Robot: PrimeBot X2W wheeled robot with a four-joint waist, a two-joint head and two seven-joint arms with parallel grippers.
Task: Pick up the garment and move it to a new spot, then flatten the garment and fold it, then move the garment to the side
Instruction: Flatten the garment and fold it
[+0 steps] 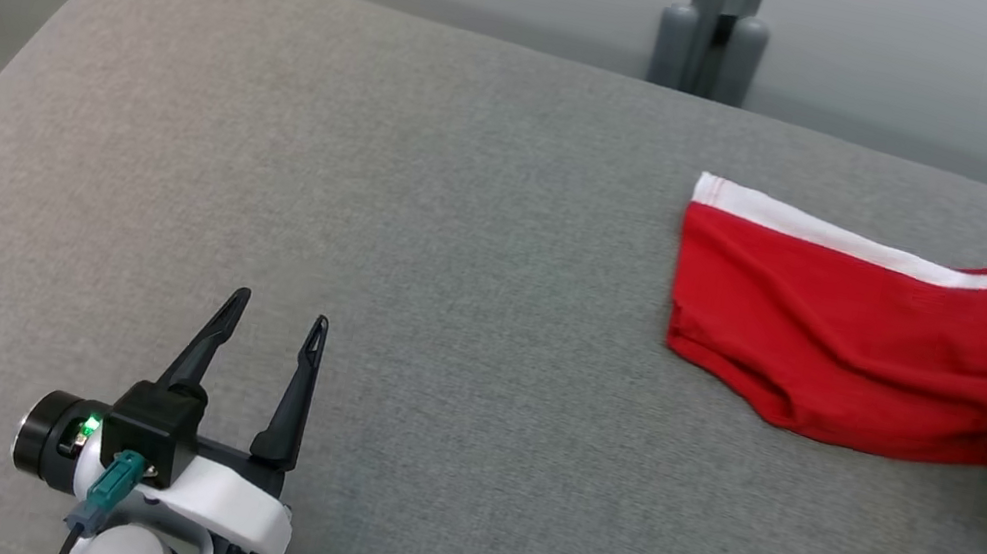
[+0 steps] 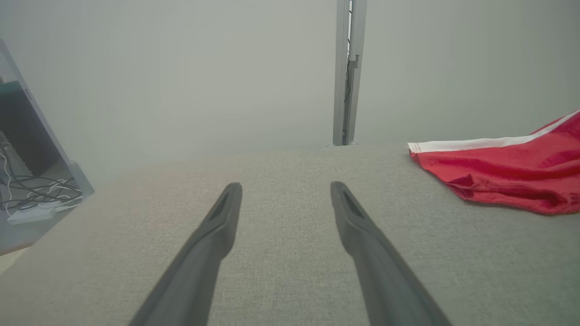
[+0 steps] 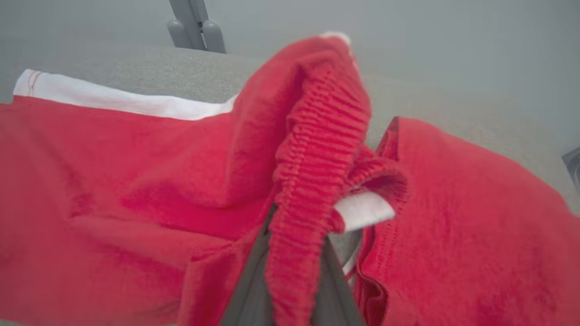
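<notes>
Lying lengthwise leftward, the garment [image 1: 850, 330] is clamped by the nearer right gripper [image 3: 297, 253]. The left gripper [image 1: 276, 315] is spread wide.

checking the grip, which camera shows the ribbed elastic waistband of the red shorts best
Right wrist view: the ribbed elastic waistband of the red shorts sits central, pinched by the right gripper. Head view shows the shorts on the grey cushion, gripper body covering the pinch. Left wrist view catches a white-striped corner.

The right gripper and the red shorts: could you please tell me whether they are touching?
Touching. The right wrist view shows the right gripper shut on the ribbed waistband of the shorts, fabric pinched between its two fingers.
</notes>
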